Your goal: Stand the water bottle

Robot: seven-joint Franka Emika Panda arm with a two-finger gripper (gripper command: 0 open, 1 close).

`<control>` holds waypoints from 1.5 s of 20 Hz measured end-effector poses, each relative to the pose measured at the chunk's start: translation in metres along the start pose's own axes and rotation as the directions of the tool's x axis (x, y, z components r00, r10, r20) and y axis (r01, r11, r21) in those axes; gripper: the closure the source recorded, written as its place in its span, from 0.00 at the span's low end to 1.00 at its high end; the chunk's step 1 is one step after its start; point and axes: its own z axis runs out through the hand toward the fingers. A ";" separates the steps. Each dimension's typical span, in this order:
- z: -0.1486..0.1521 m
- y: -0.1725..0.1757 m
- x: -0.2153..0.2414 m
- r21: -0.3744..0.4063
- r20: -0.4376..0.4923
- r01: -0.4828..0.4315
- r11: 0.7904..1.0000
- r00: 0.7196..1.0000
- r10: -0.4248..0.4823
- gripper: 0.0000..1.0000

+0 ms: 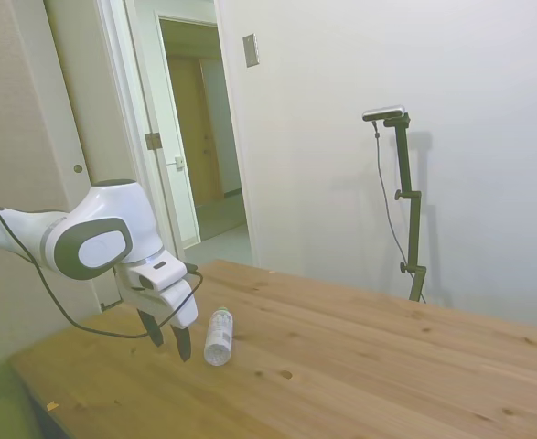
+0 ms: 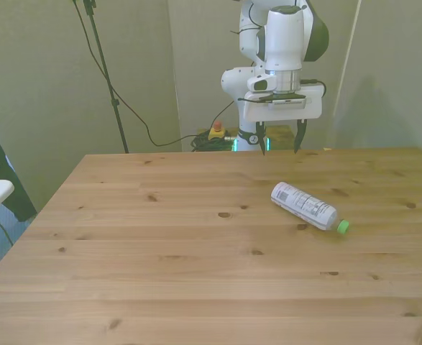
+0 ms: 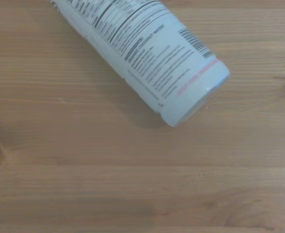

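Clear plastic water bottle (image 2: 305, 206) lies flat on the table (image 2: 160, 273), just ahead of the gripper (image 2: 278, 146), which hangs open-fingered and empty, poised to grasp.

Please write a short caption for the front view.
Water bottle lies on its side on the table; open gripper hangs behind it.

A plain white wall (image 1: 387, 137) stands behind the wooden table (image 1: 359, 366), with a small grey plate (image 1: 251, 50) fixed high on it beside an open doorway (image 1: 199, 128). Through the doorway a pale floor (image 1: 218, 242) and a brown door (image 1: 190, 119) show. In the front view, dull greenish walls (image 2: 45, 79) back the table, and a black cable (image 2: 135, 118) trails down.
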 end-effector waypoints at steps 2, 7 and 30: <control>0.002 0.000 0.000 -0.006 -0.001 0.003 1.000 1.000 -0.003 0.00; -0.003 -0.020 0.002 -0.002 -0.061 0.039 0.999 0.997 -0.039 0.00; 0.010 -0.218 0.151 -0.025 -0.161 0.185 0.982 0.969 -0.187 0.00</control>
